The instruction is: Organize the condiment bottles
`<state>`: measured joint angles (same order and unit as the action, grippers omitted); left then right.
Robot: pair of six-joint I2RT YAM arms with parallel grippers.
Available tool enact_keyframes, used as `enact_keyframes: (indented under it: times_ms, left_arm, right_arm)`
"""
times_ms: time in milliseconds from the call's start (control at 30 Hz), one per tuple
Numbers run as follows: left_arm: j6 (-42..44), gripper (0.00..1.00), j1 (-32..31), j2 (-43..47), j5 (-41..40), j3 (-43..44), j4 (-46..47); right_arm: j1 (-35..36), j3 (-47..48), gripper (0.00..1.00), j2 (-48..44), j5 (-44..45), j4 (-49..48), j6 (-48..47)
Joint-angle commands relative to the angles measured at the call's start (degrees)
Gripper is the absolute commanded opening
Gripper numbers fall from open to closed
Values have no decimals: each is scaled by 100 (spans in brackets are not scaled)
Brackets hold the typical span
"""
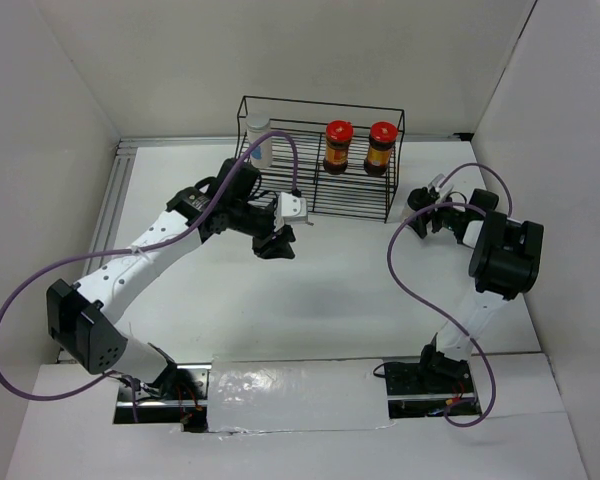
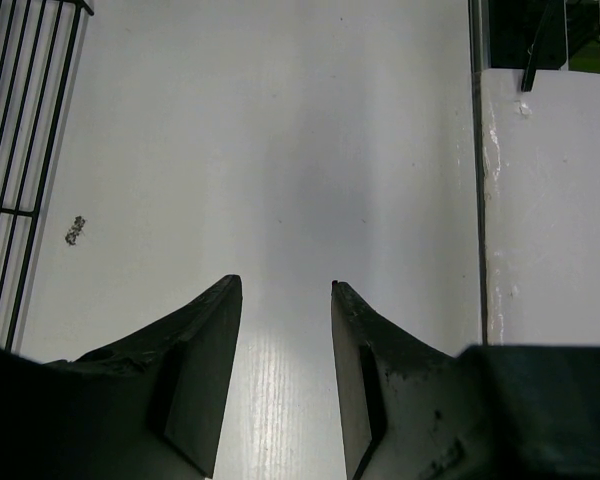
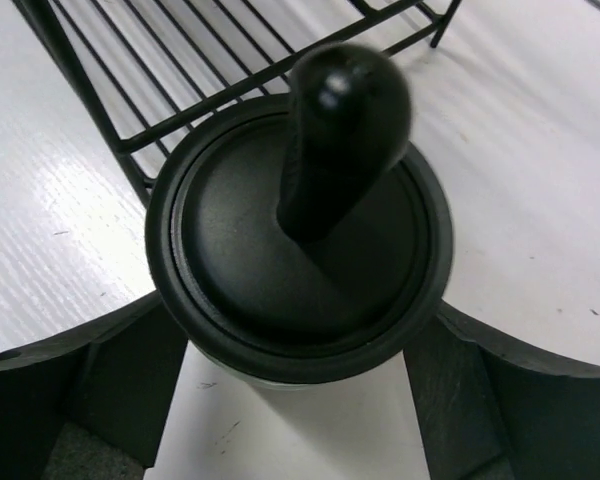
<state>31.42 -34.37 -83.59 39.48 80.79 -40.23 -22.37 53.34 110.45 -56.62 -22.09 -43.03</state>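
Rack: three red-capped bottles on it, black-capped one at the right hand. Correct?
Not quite. Top view shows the rack holding two red-capped bottles plus a white-capped bottle. The black-capped bottle is at the right hand.

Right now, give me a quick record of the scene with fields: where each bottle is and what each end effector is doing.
rack: black wire rack at the back of the table
white-capped bottle: upright in the rack, left end
red-capped bottles: two, and, upright in the rack, side by side
black-capped bottle: on the table beside the rack's right end
right end effector: fingers on either side of the black-capped bottle, grip unclear
left end effector: part open, holding nothing, over bare table before the rack
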Motion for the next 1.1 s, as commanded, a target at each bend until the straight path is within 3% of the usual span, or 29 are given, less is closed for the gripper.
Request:
enact_keyframes:
  times_ms: [0, 233, 800, 1067]
  left_arm:
    - [31, 53, 18, -43, 51, 235, 94]
    - [101, 53, 18, -34, -11, 235, 94]
    - [119, 53, 18, 71, 59, 147, 173]
    - [-39, 53, 9, 133, 384, 156, 357]
  right_arm:
    - [13, 317, 84, 99, -279, 354, -364]
    - [-13, 493, 67, 169, -534, 907, -847]
    - [-215, 809, 55, -103, -929, 1628, -944]
    - [-540, 880, 48, -840, -1193, 2445, -1103]
